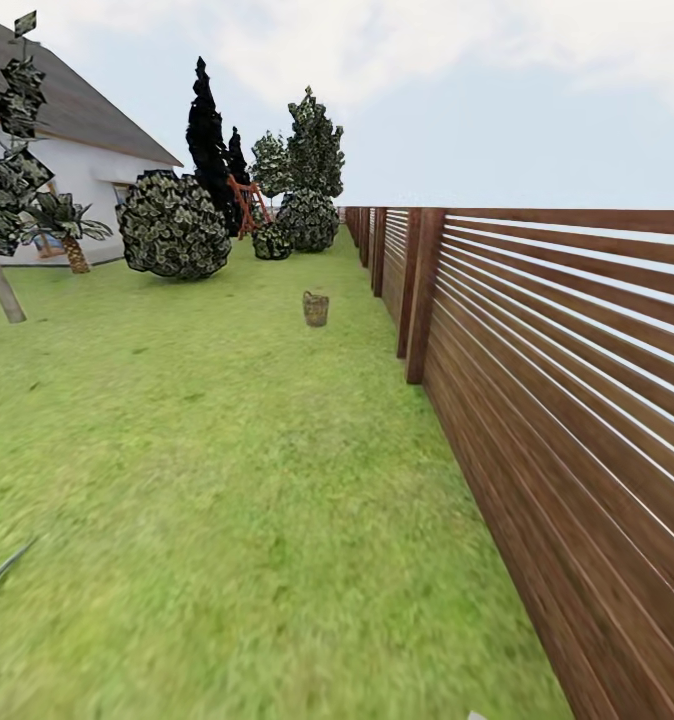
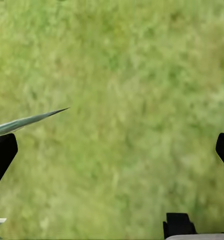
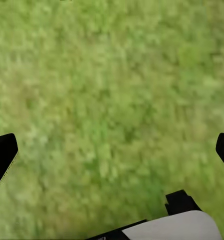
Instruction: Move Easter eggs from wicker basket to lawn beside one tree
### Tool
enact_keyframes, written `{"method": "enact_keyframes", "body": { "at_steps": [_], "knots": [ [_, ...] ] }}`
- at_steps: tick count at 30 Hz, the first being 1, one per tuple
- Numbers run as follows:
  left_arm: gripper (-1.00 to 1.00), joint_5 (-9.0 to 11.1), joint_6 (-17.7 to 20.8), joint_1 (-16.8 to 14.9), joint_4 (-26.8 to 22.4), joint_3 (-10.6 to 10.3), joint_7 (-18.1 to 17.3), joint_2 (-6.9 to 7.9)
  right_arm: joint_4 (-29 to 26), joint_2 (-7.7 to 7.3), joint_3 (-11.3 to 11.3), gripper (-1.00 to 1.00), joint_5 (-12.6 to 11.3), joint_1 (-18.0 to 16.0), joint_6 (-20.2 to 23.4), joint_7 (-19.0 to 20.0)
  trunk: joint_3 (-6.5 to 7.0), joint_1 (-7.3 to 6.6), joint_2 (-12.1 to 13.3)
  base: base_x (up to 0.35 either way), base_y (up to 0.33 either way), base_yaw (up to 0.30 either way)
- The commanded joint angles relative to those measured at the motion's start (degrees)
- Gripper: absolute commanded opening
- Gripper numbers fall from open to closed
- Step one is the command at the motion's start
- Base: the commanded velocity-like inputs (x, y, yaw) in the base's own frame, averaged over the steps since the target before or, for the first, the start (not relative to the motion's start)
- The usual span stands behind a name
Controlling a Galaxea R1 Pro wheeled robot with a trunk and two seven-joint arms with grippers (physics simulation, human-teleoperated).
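The wicker basket point(image 1: 316, 308) stands small and far off on the lawn point(image 1: 227, 480), near the wooden fence. Its inside cannot be seen from here, so the Easter eggs are hidden. A tree point(image 1: 1, 287) with a pale grey trunk and speckled foliage leans at the far left of the garden. In the left wrist view my left gripper point(image 2: 112, 155) is open over bare grass point(image 2: 131, 75), its black fingertips point(image 2: 2, 152) wide apart. In the right wrist view my right gripper point(image 3: 112, 155) is also open above grass point(image 3: 107, 75), holding nothing.
A long brown slatted fence point(image 1: 567, 380) runs along the right side. A short palm point(image 1: 72, 240), round shrubs point(image 1: 172, 225), a thin black tree point(image 1: 205, 130) and a white house point(image 1: 87, 170) stand at the back left. A thin grey-green blade point(image 2: 32, 119) pokes in beside the left gripper.
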Motion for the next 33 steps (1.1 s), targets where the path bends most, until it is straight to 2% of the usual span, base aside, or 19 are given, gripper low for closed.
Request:
{"method": "enact_keyframes", "body": {
  "at_steps": [1,33],
  "knots": [
    [1.00,-0.22,-0.14,-0.03,0.05,-0.44,0.47,0.00,0.02,0.02,0.06,1.00,-0.59,-0.03,-0.24,-0.12,-0.06,0.03,-0.03,0.260,-0.001,0.000],
    [1.00,-0.22,-0.14,-0.05,0.05,-0.43,0.47,0.02,0.02,0.02,0.07,1.00,-0.61,-0.04,-0.25,-0.12,-0.06,0.03,-0.03,0.260,0.000,0.000]
  ]
}}
